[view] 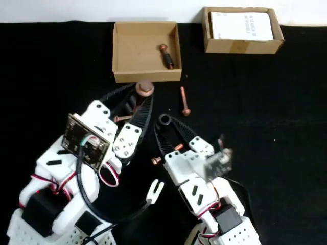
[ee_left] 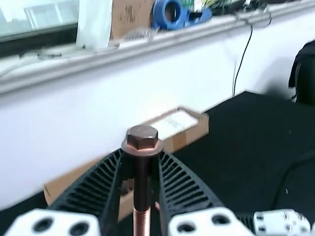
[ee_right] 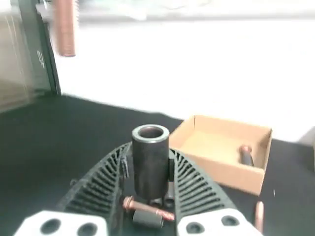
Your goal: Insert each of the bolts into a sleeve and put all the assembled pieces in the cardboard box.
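bolts [view: 185, 101] x5, sleeves [view: 164, 120] min 3, cardboard boxes [view: 145, 76] x2

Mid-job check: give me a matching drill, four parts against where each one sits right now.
Parts:
1. hex-head bolt
2. black sleeve
3. assembled piece
4. loose bolt nearest the box

Places:
A. inside the cardboard box
B. lying on the black table
C. in the left end effector
D. in the right end effector

Pairs: 1-C, 2-D, 3-A, 4-B.
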`<state>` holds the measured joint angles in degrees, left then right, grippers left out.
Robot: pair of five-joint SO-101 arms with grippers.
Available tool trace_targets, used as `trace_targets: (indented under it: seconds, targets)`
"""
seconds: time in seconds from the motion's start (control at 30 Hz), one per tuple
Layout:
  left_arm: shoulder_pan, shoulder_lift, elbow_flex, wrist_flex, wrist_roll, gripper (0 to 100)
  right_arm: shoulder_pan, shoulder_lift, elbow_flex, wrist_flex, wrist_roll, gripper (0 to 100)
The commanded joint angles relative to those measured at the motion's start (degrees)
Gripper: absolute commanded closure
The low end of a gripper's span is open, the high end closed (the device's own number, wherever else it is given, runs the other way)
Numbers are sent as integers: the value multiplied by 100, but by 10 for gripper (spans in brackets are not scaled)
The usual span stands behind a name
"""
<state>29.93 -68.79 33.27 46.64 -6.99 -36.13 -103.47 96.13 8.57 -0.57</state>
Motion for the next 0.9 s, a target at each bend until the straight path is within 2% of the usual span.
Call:
trace_targets:
  seconds: [0.0,0.17,0.3,0.43,0.73,0.87]
  targets:
    - [409,488,-804,-132,-35,989,22,-136,690,-541,62,991]
    - [1112,1077,-1059,-132,-26,989,31,-92,690,-541,62,991]
    - [1191,1156,-593,-448,290,989,40,-84,690,-523,35,991]
    - [796,1130,-110,-774,651,989,40,-84,690,-233,18,991]
    - [-127,1165,84,-1134,1486,990,48,-92,690,-163,18,991]
    - [-259,1165,532,-1442,1960,990,48,-92,690,-154,-211,991]
